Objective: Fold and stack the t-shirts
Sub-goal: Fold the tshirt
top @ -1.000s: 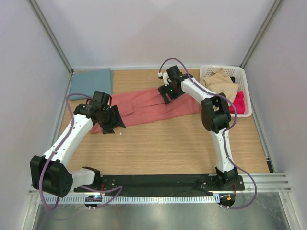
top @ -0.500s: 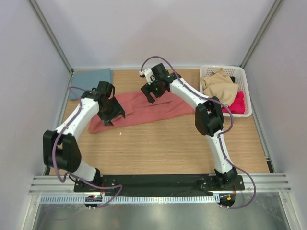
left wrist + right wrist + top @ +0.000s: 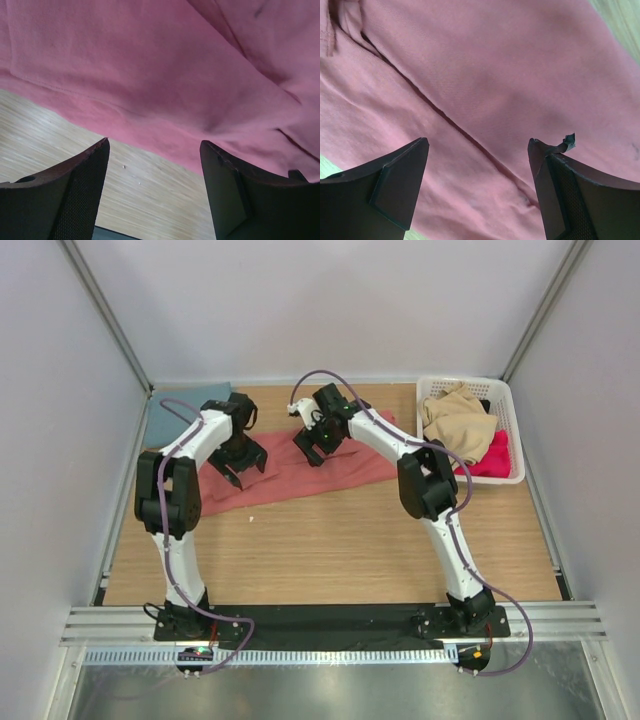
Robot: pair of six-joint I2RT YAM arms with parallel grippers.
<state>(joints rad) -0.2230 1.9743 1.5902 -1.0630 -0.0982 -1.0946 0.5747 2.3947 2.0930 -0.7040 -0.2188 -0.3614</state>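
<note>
The wooden table (image 3: 330, 550) starts right past the bases of the two arms. A bit farther back lies the salmon-red t-shirt (image 3: 290, 478). It is a long flat strip across the table, nearer on the left and farther back on the right. A crease runs along it, so I think it has one long fold in it.

Both grippers are over this shirt. The left gripper (image 3: 243, 462) hangs above the left part, close to the shirt's near edge. The right gripper (image 3: 315, 448) hangs above the middle. Both have their jaws wide apart with nothing between them. The cloth is under them, not pinched.

A second ago the left gripper was at the near left end and the right gripper was farther right. Now they sit closer together, and the shirt is in about the same place. I think they are picking new spots to grab for the next fold. The shirt is not small enough to stack yet.

In the far left corner lies the teal-blue t-shirt (image 3: 170, 420), flat, partly under the left arm. In the far right corner is a white basket (image 3: 505, 390) with a tan cloth (image 3: 458, 420) and a pink cloth (image 3: 495, 455).
</note>
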